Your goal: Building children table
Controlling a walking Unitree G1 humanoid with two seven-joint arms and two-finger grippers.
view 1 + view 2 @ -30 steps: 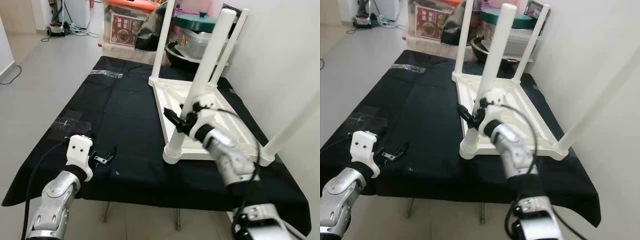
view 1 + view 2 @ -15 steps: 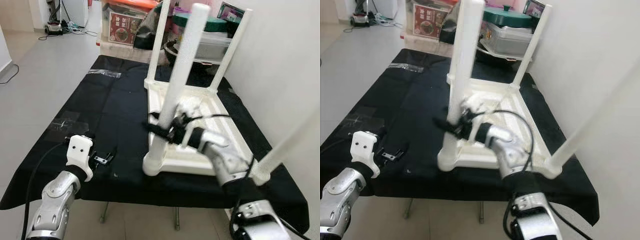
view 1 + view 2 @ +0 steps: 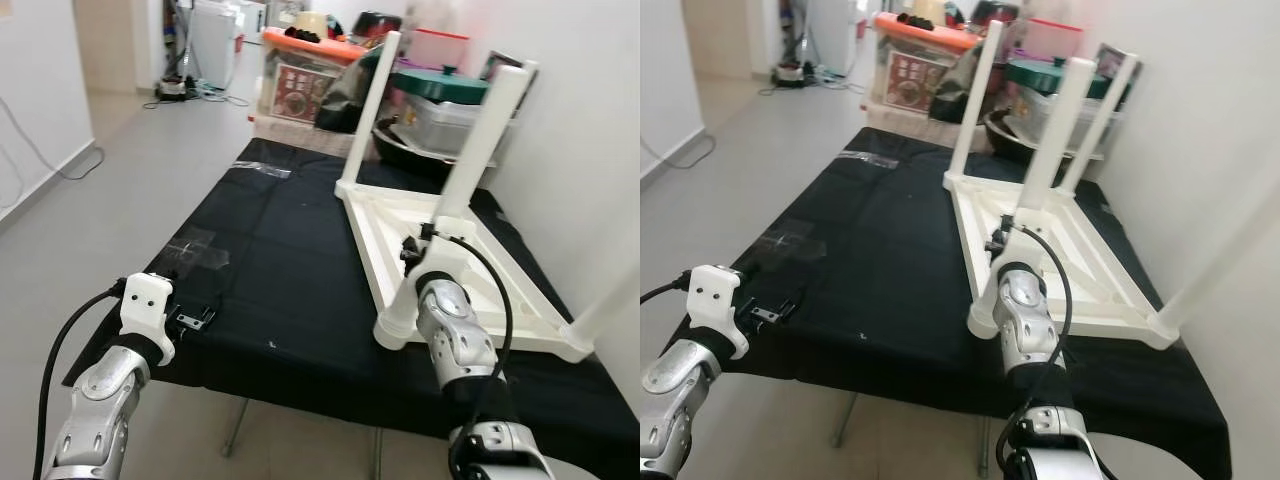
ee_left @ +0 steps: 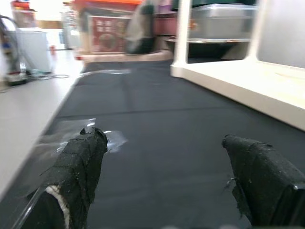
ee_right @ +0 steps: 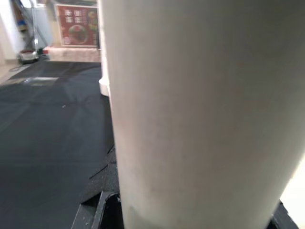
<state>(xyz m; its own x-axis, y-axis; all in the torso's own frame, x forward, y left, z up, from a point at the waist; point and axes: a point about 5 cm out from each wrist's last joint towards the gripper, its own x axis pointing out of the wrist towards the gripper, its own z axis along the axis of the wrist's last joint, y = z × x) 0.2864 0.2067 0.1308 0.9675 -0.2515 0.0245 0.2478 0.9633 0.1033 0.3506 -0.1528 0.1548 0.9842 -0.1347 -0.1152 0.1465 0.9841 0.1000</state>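
White plastic children's table (image 3: 455, 262) lies upside down on the right half of a tabletop covered in black cloth (image 3: 290, 290); its flat underside frame faces up. Four white cylindrical legs stand up from the corners: near-left leg (image 3: 455, 205), far-left leg (image 3: 366, 112), a far-right leg partly hidden behind the near-left one, and a near-right leg (image 3: 612, 312) at the right edge of the frame (blurred, cut off by the picture).

Right gripper (image 3: 412, 252) is at the near-left leg, low on the shaft just above its socket. In the right wrist view that leg's white shaft (image 5: 200, 109) sits directly between the black fingers, which close around it.

Left gripper (image 4: 162, 176) hovers over the near-left corner of the cloth, well apart from the white table. Its fingers (image 4: 78, 164) are spread wide with only black cloth between them, holding nothing.

A strip of clear tape (image 3: 195, 248) lies on the cloth ahead of the left gripper; another sits at the far-left edge.

Beyond the far end: grey lidded storage boxes (image 3: 445, 100), an orange-topped box (image 3: 310, 70).
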